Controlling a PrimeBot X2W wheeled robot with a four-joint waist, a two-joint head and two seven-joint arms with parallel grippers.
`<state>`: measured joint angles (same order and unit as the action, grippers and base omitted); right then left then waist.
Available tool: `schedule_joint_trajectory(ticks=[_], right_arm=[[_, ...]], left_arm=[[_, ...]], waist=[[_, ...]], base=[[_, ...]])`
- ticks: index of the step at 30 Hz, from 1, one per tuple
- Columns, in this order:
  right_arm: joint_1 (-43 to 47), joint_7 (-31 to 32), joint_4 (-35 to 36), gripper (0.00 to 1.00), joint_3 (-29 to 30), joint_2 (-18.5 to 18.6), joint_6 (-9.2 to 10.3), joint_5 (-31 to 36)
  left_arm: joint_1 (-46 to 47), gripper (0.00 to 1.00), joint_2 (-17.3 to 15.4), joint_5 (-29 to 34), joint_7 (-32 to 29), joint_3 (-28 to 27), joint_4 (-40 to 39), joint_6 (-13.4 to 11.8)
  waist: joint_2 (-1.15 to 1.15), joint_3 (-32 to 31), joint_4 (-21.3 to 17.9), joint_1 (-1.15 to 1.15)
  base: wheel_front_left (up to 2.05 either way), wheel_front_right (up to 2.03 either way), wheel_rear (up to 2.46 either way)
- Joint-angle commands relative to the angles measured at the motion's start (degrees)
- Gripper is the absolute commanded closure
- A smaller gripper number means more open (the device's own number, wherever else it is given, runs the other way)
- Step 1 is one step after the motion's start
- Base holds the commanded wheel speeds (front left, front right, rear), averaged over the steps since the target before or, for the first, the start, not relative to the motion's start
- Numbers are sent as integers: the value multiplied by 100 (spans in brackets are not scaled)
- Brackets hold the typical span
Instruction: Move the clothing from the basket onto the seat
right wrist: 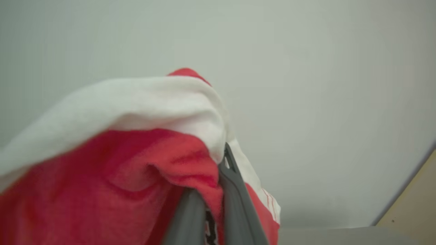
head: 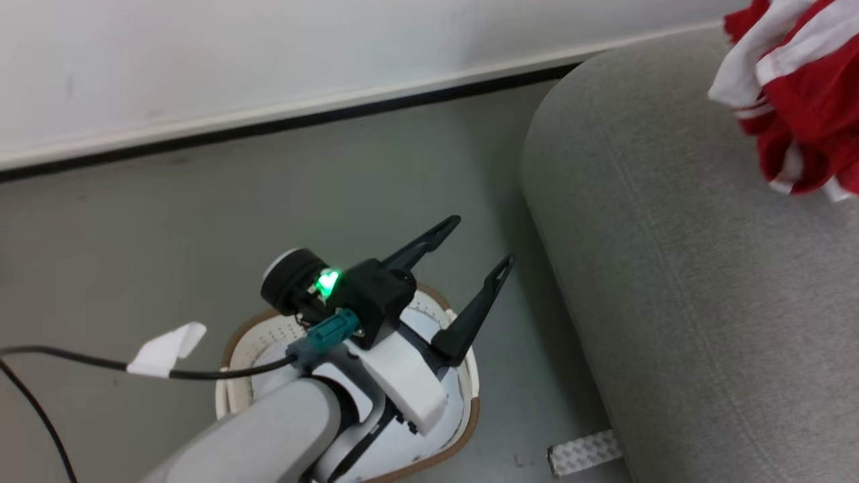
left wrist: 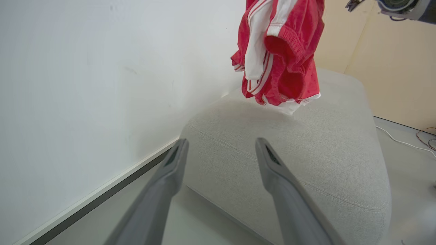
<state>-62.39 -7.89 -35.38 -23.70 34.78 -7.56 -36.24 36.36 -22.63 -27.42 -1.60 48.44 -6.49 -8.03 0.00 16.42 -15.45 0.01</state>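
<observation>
Right pincer [right wrist: 218, 190] clamped on clothing [right wrist: 136, 163]; jersey hangs bunched from grip above seat [left wrist: 306, 153], at 1 o'clock in head view. Hem close over cushion; contact, cannot tell. Held high, likely so cloth clears seat edge before drop. Left pincer [head: 483, 239] spread wide, empty, over basket [head: 472, 402] at 6 o'clock, likely parked clear. Judgement: only release left.

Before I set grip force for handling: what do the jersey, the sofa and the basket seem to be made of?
Jersey: soft, matte knit, probably synthetic; it hangs in limp folds. Sofa: matte grey woven upholstery; fine weave and a seam show. Basket: likely hard, smooth white plastic; moulded round holes, brown rim.
</observation>
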Motion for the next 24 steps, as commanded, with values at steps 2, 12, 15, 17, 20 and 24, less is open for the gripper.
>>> schedule_joint_trajectory(ticks=[2, 12, 15, 17, 20, 24], right_arm=[[-330, 94, -248, 100, 346, 72, 14, 200], [-457, -58, -1821, 100, 1733, -196, 14, 788], [-319, -292, -2459, 100, 2096, -387, 14, 1003], [-255, -406, -2852, 100, 2285, -500, 14, 1126], [-140, -535, -3349, 100, 2482, -693, 14, 1323], [-48, -670, -3580, 0, 2634, -887, 14, 1525]], left_arm=[[288, 0, -58, 130, -73, -54, -131, 27], [785, 0, -158, 354, -264, -72, -386, 137], [752, 0, -208, 357, -228, -88, -356, 112], [676, 0, -254, 330, -199, -103, -324, 84], [538, 0, -308, 260, -156, -109, -251, 51], [391, 0, -370, 177, -118, -140, -195, -11]], waist=[[0, 960, 399, -1], [0, 2033, 615, -1], [0, 2072, 646, -1], [0, 2041, 643, -1], [0, 1889, 608, -1], [0, 1627, 542, -1]], base=[[0, 0, 0], [0, 0, 0], [0, 0, 0], [0, 0, 0], [0, 0, 0], [0, 0, 0]])
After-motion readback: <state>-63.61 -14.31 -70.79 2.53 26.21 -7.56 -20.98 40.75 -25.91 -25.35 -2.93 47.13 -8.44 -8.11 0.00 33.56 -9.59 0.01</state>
